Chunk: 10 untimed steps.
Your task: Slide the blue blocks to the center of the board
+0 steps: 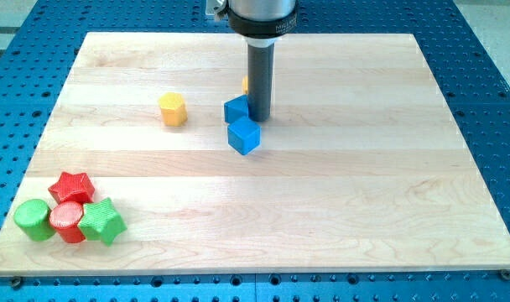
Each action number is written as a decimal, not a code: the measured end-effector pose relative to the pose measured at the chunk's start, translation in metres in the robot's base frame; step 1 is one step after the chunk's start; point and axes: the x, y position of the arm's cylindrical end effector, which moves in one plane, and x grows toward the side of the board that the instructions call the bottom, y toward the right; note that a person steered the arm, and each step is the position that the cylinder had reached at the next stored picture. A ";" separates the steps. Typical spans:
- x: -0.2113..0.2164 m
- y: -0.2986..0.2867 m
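Observation:
Two blue blocks sit near the board's middle, a little toward the view's top. One blue block (236,109) is partly hidden by the rod. A blue cube (244,135) lies just below it, touching or nearly touching. My tip (261,117) rests on the board against the right side of the upper blue block and just above and right of the blue cube.
A yellow hexagonal block (173,109) lies left of the blue blocks. A sliver of an orange-yellow block (245,84) shows behind the rod. At the bottom left corner cluster a red star (72,186), a red cylinder (68,220), a green cylinder (33,220) and a green star (101,222).

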 end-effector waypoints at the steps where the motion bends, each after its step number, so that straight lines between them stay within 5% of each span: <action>1: 0.038 0.006; 4: 0.132 -0.033; 7: 0.080 -0.048; 8: 0.082 -0.126; 10: 0.042 -0.061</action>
